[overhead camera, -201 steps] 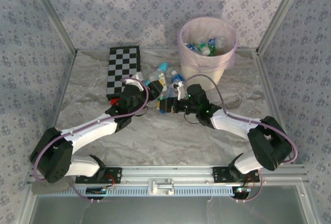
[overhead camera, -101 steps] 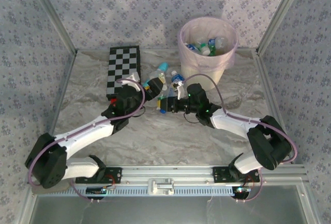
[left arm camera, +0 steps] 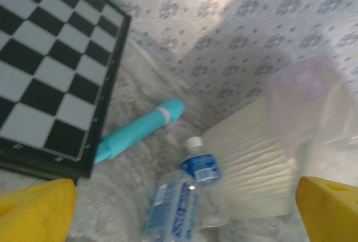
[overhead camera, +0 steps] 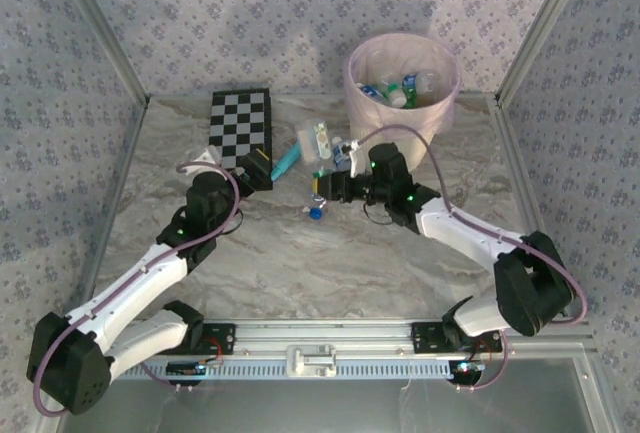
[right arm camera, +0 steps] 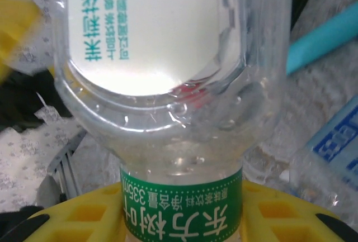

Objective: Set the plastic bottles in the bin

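The job looks partly done. Several plastic bottles (overhead camera: 400,88) already lie inside the bin (overhead camera: 395,131), which stands beyond the right claw (overhead camera: 330,175) and off to its right. That claw is clamped on a clear bottle with a green neck band (right arm camera: 173,85). Its yellow fingers (right arm camera: 279,208) pinch the bottle near the neck, and the body reaches out ahead of them. The bottle is not yet over the bin, but it is off the table (overhead camera: 300,263). The left claw (overhead camera: 258,163) is spread wide and holds nothing. Ahead of it, between its fingertips (left arm camera: 33,211), lie two blue-labelled bottles (left arm camera: 202,166), one close to the bin's wall. A teal wand (left arm camera: 140,133) lies ahead of that claw, with a checkerboard (left arm camera: 50,85) farther left; neither belongs in the bin. A blue cap (overhead camera: 316,212) shows on the near side of the right claw, too small to say whether a whole bottle goes with it. By my reckoning the held bottle has to be carried over and dropped, then the two blue-labelled ones fetched, so a handful of trips remain.
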`<move>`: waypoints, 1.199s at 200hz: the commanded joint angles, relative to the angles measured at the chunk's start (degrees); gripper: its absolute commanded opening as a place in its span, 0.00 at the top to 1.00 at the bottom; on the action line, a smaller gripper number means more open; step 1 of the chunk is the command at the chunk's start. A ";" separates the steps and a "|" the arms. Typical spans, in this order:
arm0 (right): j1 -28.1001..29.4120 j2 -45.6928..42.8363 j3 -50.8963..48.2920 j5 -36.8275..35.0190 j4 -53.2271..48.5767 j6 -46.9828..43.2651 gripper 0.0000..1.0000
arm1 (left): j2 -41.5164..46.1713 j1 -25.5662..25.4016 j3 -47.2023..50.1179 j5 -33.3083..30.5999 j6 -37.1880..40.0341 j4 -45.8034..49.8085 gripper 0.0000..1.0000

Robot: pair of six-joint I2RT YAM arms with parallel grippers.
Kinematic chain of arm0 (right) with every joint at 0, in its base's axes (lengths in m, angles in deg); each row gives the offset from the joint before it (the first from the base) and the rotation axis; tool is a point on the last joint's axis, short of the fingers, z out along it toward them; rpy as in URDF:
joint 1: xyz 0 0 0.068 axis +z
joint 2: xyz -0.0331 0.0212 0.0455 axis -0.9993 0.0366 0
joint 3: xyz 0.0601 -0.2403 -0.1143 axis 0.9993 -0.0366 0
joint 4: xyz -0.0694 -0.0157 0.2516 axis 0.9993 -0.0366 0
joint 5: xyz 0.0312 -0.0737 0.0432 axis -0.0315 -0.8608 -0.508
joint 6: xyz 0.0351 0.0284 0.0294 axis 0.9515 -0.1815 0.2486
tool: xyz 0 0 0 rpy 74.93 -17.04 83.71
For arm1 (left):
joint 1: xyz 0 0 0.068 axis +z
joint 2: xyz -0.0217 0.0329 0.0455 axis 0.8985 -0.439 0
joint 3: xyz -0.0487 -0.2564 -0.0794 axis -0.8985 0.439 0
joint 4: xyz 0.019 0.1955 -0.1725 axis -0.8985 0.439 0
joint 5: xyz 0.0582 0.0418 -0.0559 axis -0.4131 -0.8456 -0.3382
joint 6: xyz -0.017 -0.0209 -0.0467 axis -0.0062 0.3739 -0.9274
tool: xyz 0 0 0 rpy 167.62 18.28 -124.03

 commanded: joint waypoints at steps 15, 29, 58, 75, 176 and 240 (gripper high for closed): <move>-1.92 -3.39 13.65 -6.86 -17.49 -13.58 0.59 | -0.15 0.29 1.86 1.13 2.45 7.08 0.00; -3.16 -3.35 18.57 -9.95 -21.62 -16.60 0.59 | -1.48 0.36 2.84 2.99 1.59 6.96 0.00; -6.37 -3.28 24.24 -16.57 -26.03 -20.28 0.59 | -5.66 0.28 3.32 7.07 0.65 4.32 0.00; -8.86 -2.82 27.09 -19.96 -27.49 -21.57 0.59 | -8.64 0.19 1.95 9.42 1.20 3.06 0.00; -25.49 10.73 42.47 -14.00 -35.09 -14.90 0.57 | -17.52 -5.31 -5.62 10.99 5.74 4.93 0.00; -25.82 16.42 47.59 -12.25 -38.41 -12.04 0.39 | -17.77 -5.65 -6.23 10.59 6.51 5.59 0.00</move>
